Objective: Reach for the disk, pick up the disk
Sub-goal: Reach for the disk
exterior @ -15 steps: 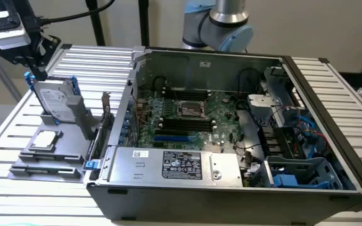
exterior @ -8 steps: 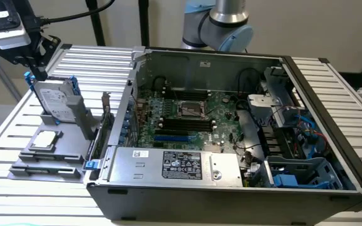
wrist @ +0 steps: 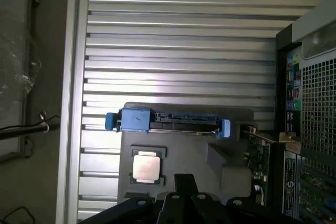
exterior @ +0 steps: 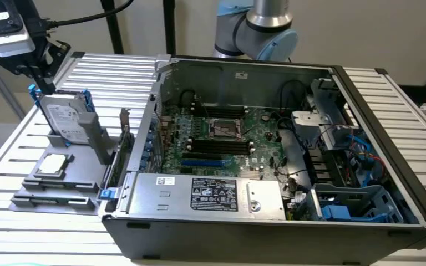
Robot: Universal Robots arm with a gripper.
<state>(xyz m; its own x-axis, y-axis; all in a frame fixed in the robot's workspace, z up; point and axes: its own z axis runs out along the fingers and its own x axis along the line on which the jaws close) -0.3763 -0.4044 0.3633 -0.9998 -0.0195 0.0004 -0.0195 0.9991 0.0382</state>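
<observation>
**Hand poised above the upright disk**

The arm reaches over the exterior view's left, its hand (exterior: pixel 44 77) pointing down with fingers drawn together and gripping nothing, just above the disk's top edge. The disk (exterior: pixel 64 116) stands upright in a slot of a grey holder (exterior: pixel 57 185) on the slatted counter (exterior: pixel 6 149). A small square chip (exterior: pixel 52 164) lies flat in the holder's recess. Beside it, the open computer case (exterior: pixel 390 105) holds a motherboard (exterior: pixel 221 133) and a silver box (exterior: pixel 206 194).
</observation>
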